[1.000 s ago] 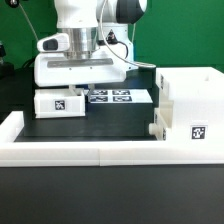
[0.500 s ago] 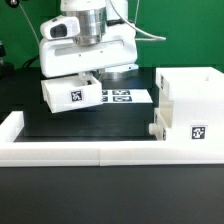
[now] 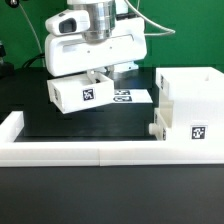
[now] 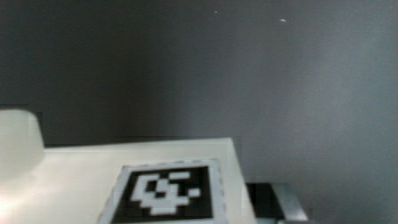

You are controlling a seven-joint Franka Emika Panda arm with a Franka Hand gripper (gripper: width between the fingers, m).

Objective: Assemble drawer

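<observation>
In the exterior view, the pincer [image 3: 97,72] is gripping a small drawer tray [image 3: 80,93] and holding it tilted above the black counter [image 3: 60,125], probably to carry it toward the tall drawer housing [image 3: 190,105] at the exterior view's right. In the wrist view, the tray's tagged white wall [image 4: 151,185] is sitting directly under the pincer, with one fingertip showing at the bottom edge.

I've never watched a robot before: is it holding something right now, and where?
Yes: the gripper holds a small white tray by its top edge, lifted and tilted.
</observation>
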